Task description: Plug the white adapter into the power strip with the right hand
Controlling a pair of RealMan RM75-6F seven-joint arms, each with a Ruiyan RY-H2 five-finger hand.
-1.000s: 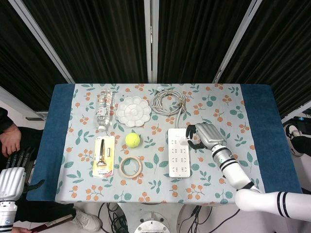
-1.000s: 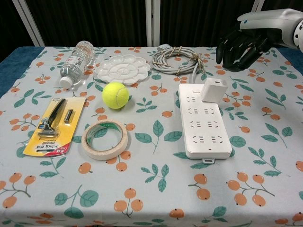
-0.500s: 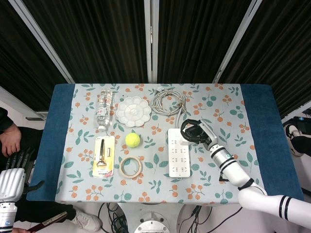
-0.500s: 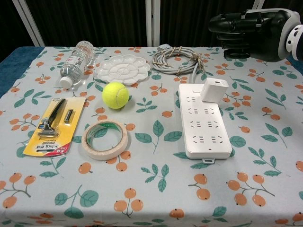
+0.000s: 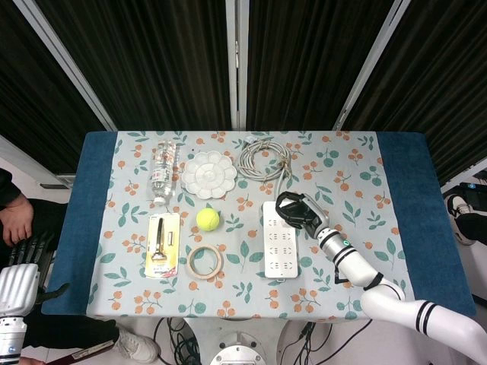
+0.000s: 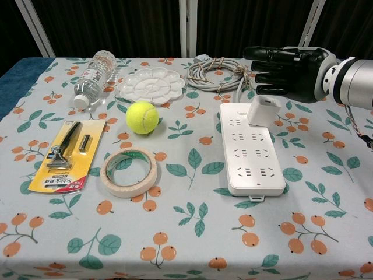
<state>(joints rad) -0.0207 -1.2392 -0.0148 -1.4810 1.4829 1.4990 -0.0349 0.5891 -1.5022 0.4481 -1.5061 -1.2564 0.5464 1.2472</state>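
Right hand [image 6: 288,73] above white adapter [image 6: 261,111], seated on power strip [image 6: 250,153]

The power strip [image 6: 250,150] is the landmark. On its far right corner stands the white adapter [image 6: 263,111]. The right hand [image 6: 287,70] hangs just behind and above the adapter, blocking the way in from the back. A coiled cable [image 6: 218,74] lies behind the strip too. To the strip's left sit a tennis ball [image 6: 142,117] and a tape roll [image 6: 129,171], with bare cloth between. Its near side and right side have bare cloth.
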